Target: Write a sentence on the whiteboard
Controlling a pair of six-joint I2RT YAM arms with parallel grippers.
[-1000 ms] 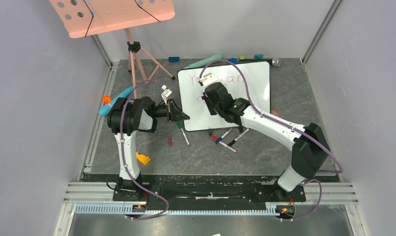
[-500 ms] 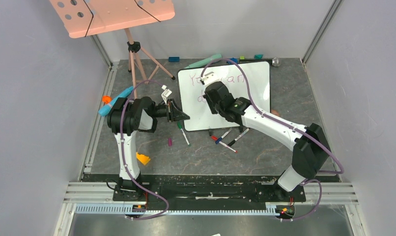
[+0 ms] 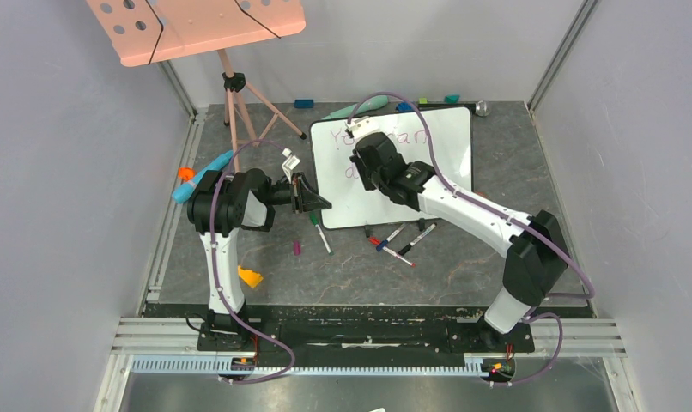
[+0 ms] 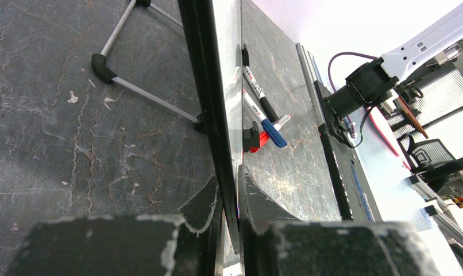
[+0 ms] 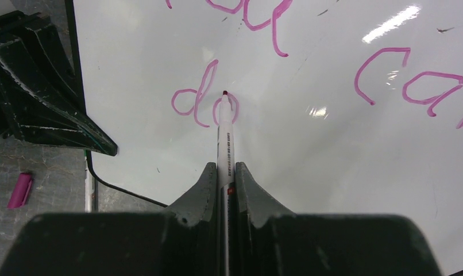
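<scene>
Toward 12 o'clock on the dark table, in the overhead view, the whiteboard (image 3: pixel 450 154) sits just right of centre, its long sides running left to right. Magenta handwriting makes up the sentence (image 5: pixel 208 86): an upper line partly in view, with "ca" readable at 2 o'clock in the right wrist view, and a lower line reading "do". The tip of a white marker (image 5: pixel 224 144) touches the board on the "o" of that word. The right gripper (image 5: pixel 224 172) has its fingers pinched tight on the marker's barrel, with no gap on either side.

At 8 o'clock on the board's rim, the left gripper (image 4: pixel 230 192) is clamped on the dark frame, which passes edge-on between its two fingers.

Several loose markers (image 3: pixel 400 242) lie on the table at 6 o'clock from the board, and a green-capped marker (image 3: pixel 319 232) at 7 o'clock. A small pink cap (image 3: pixel 297 248) lies beyond it. At 10 o'clock stands a pink perforated board (image 3: pixel 197 26) on a tripod.
</scene>
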